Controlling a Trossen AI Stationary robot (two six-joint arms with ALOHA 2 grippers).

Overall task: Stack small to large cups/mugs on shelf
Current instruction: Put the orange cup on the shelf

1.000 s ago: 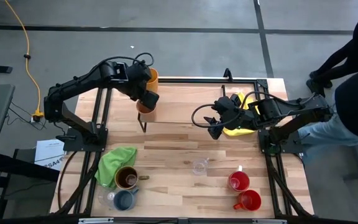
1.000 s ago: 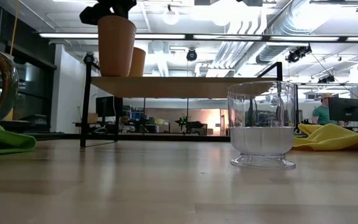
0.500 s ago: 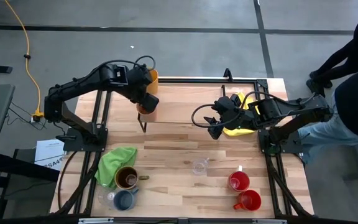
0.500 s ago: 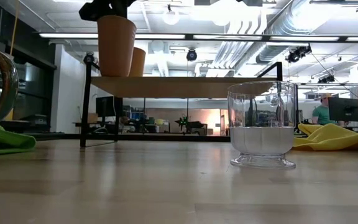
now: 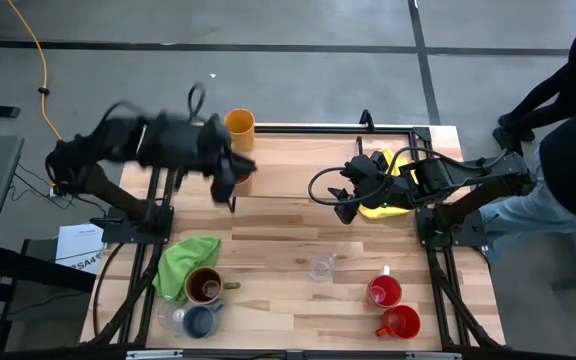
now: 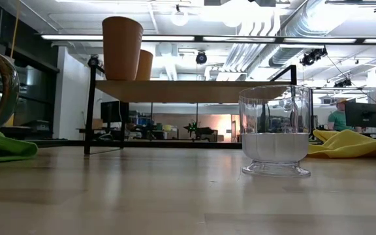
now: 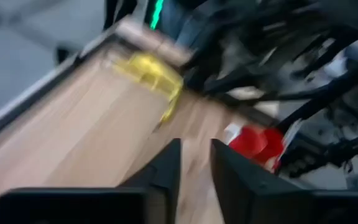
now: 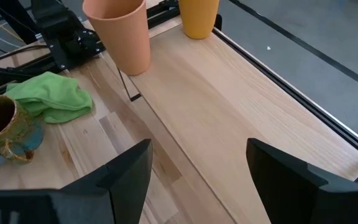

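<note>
A tan cup (image 6: pixel 122 47) stands upright on its base at the left end of the shelf (image 6: pixel 194 90). It also shows in the right wrist view (image 8: pixel 120 34). A yellow-orange cup (image 5: pixel 239 127) stands behind it at the shelf's far left corner. My left gripper (image 5: pixel 224 172) is blurred beside the tan cup and clear of it. Its fingers (image 7: pixel 194 168) are empty, with a narrow gap between them. My right gripper (image 5: pixel 343 202) is open and empty over the shelf's right part. It also shows in the right wrist view (image 8: pixel 197 168).
On the near tabletop are a clear glass (image 5: pixel 320 267), two red mugs (image 5: pixel 384 290), a brown mug (image 5: pixel 204 286), a blue-grey mug (image 5: pixel 201 320) and another glass (image 5: pixel 175 318). A green cloth (image 5: pixel 186 262) lies near left. A yellow cloth (image 5: pixel 388 195) lies under my right arm.
My left gripper has let go of the tan cup and gone quickly off it, up and out of the low view. The cup stays upright on the shelf's left end.
</note>
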